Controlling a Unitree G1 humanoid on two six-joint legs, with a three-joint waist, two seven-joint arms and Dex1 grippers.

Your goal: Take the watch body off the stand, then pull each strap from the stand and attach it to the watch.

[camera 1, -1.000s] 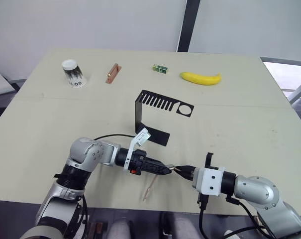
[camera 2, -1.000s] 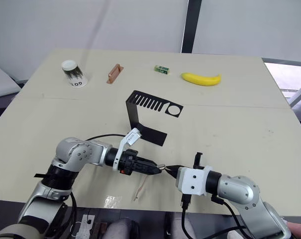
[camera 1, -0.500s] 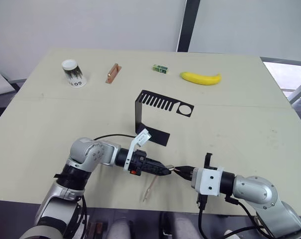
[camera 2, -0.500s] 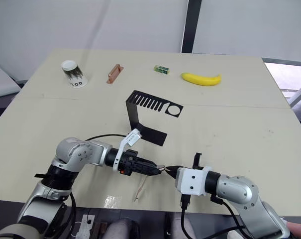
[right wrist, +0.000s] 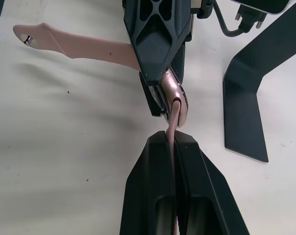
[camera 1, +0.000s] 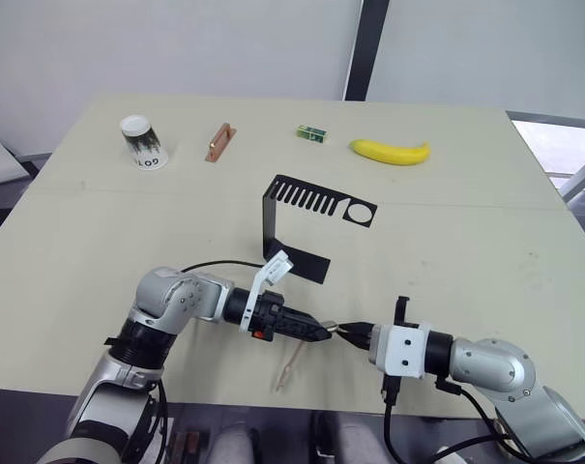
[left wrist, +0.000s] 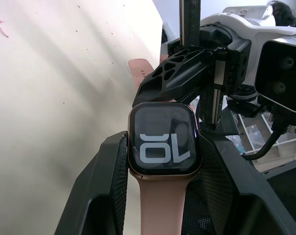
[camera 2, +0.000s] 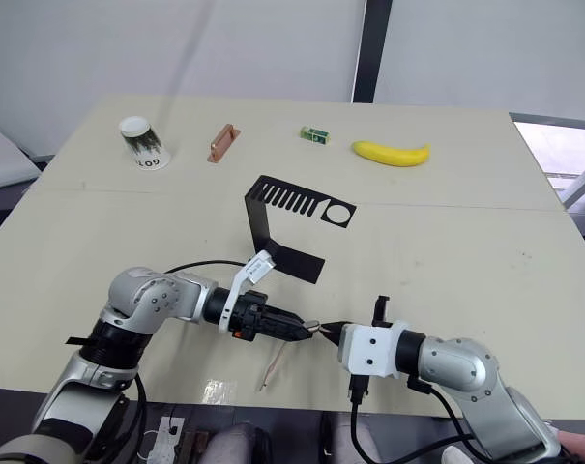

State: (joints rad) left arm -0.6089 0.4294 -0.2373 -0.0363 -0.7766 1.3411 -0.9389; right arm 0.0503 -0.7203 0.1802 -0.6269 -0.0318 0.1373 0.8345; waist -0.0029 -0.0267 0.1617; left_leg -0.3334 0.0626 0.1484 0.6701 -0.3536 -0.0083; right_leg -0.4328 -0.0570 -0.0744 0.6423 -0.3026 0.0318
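My left gripper (camera 1: 323,330) is shut on the watch body (left wrist: 163,144), a small rose-gold case whose screen shows white digits. One pink strap (right wrist: 79,45) hangs from the watch down to the table (camera 1: 290,367). My right gripper (right wrist: 172,139) is shut on the other pink strap (right wrist: 173,125), held edge-on with its end against the watch's free side. Whether that end is seated I cannot tell. The two grippers meet tip to tip near the table's front edge. The black stand (camera 1: 302,208) is behind them at mid-table, with nothing on its slotted top plate.
Along the far side of the table stand a paper cup (camera 1: 142,141), a copper-brown block (camera 1: 219,141), a small green box (camera 1: 312,133) and a banana (camera 1: 390,152). The table's front edge (camera 1: 224,391) runs just below the grippers.
My right gripper has edged slightly toward the left gripper, keeping the strap against the watch. The left arm and the hanging strap have stayed put.
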